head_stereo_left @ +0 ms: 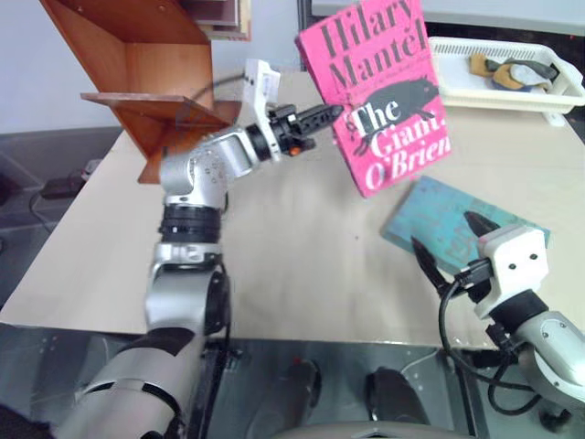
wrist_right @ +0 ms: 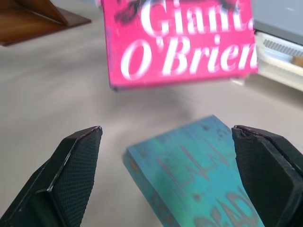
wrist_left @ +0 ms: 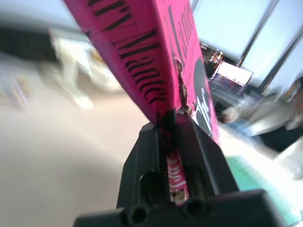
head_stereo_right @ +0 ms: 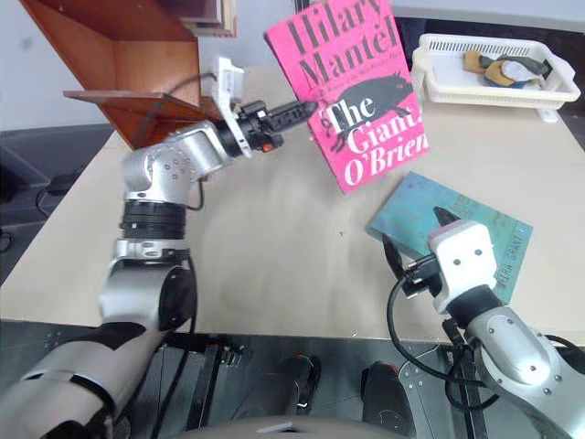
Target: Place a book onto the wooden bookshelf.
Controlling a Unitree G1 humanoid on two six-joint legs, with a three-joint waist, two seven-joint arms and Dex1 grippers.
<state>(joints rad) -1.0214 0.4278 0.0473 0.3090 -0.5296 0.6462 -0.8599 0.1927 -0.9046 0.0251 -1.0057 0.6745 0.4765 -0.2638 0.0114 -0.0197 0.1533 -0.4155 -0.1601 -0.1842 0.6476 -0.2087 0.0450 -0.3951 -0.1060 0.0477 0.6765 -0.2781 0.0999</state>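
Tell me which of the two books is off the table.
The bright pink paperback, gripped at its edge by the left gripper and held in the air; the teal book lies flat on the table.

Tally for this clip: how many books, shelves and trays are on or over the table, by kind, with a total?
Books: 2, the pink book held up by the left gripper, and the teal book lying on the table.
Wooden bookshelf: 1.
White tray: 1, with small items inside that I cannot identify.
Total: 4.
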